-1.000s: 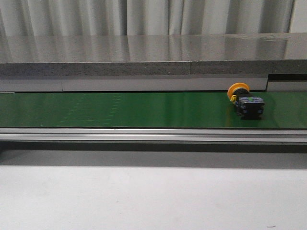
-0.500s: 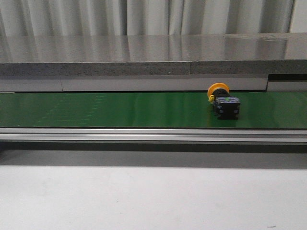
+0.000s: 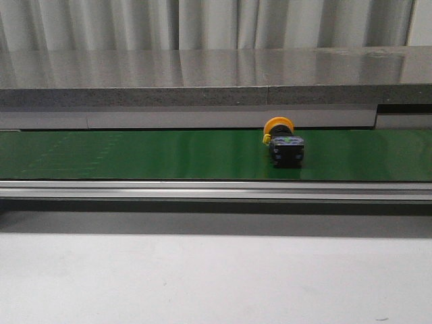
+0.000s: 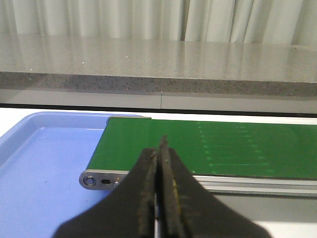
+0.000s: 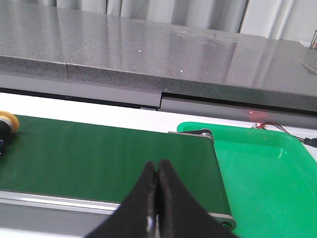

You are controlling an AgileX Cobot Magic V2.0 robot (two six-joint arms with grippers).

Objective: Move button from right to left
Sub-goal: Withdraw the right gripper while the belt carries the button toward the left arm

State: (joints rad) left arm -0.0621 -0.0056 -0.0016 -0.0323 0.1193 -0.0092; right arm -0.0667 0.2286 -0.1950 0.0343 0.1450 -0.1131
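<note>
The button, a yellow-orange mushroom cap on a black boxy body, lies on its side on the green conveyor belt, right of the middle in the front view. Its cap edge also shows at the side of the right wrist view. My left gripper is shut and empty, facing the belt's end beside a blue tray. My right gripper is shut and empty, facing the belt's other end next to a green tray. Neither gripper shows in the front view.
A grey stone counter runs behind the belt, with curtains above. An aluminium rail edges the belt's near side. A white tabletop lies in front. A wire lies at the green tray's back rim.
The button has travelled leftward along the belt, from the far right toward the middle. The grippers do not show in the earlier frames.
</note>
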